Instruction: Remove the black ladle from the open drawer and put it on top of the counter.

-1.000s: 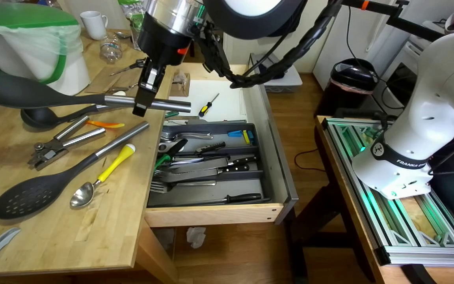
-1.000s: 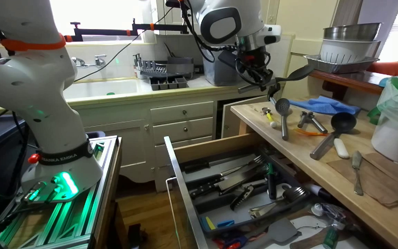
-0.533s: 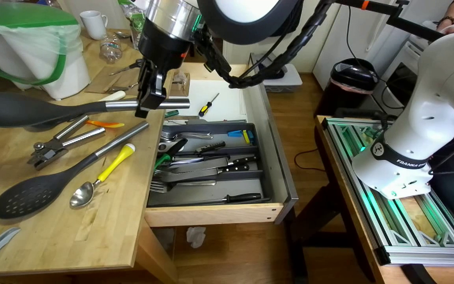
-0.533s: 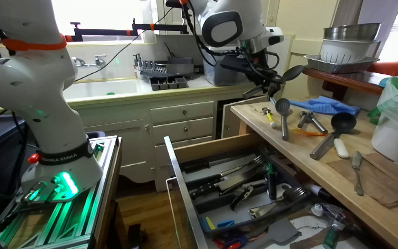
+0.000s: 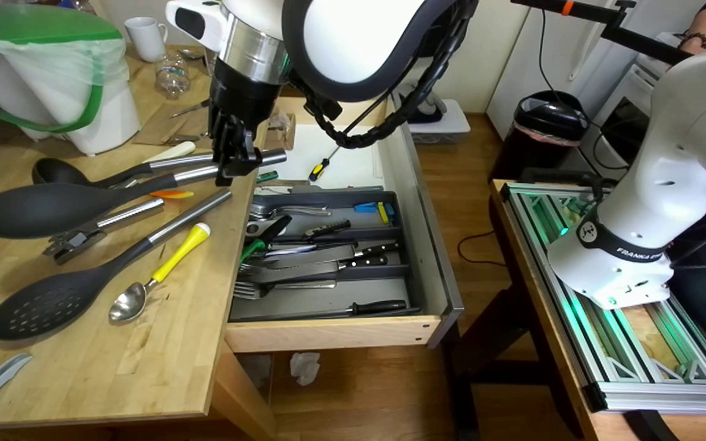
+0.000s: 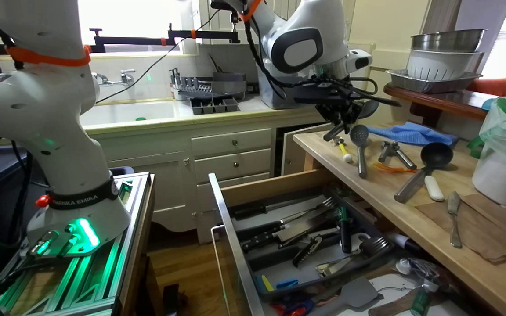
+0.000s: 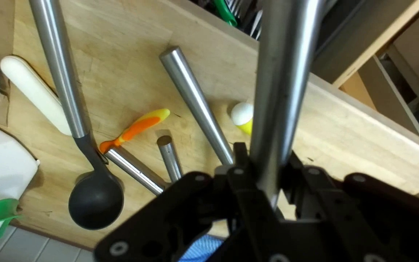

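Note:
The black ladle (image 5: 40,210), with its large dark bowl and steel handle, is held above the counter (image 5: 163,361). My gripper (image 5: 225,177) is shut on the steel handle (image 7: 286,72), which runs up between the fingers in the wrist view. In an exterior view the handle's end reaches past the counter edge, and the bowl overlaps the garlic press from that angle. Beside the counter the drawer (image 5: 331,334) stands pulled out, with cutlery in its grey tray. The gripper (image 6: 345,125) covers part of the ladle in an exterior view; the bowl is hidden in the wrist view.
On the counter lie a slotted spoon (image 5: 53,300), a yellow-handled scoop (image 5: 163,269), a garlic press (image 5: 92,236), a smaller round ladle (image 6: 436,156) and a blue cloth (image 6: 413,133). A white bucket (image 5: 108,116) with a green lid stands at the back.
My gripper has tilted and come down, still holding the ladle. The bowl has sunk closer to the counter and swung from over the small ladle to over the garlic press.

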You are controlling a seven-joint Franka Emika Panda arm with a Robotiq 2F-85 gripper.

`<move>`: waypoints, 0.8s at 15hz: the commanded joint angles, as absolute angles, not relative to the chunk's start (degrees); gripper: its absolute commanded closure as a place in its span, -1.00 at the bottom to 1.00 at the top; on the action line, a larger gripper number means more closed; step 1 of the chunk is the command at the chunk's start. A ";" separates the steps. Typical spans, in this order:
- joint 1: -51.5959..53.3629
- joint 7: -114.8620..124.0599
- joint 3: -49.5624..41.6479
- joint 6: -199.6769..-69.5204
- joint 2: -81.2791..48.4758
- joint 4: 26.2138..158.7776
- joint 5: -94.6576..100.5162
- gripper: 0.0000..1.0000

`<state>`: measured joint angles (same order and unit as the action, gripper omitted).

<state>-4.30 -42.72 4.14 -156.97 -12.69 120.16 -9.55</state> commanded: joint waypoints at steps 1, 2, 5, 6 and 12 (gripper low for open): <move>-3.46 -41.13 2.19 -154.49 -16.03 116.20 0.57 0.88; -3.17 -40.62 1.68 -153.60 -16.72 115.12 3.40 0.88; -2.77 -40.72 1.24 -151.24 -18.67 111.82 9.49 0.88; -2.85 -41.16 1.48 -150.64 -19.37 110.73 10.41 0.88; -1.50 -40.67 2.07 -149.46 -23.23 106.08 14.01 0.88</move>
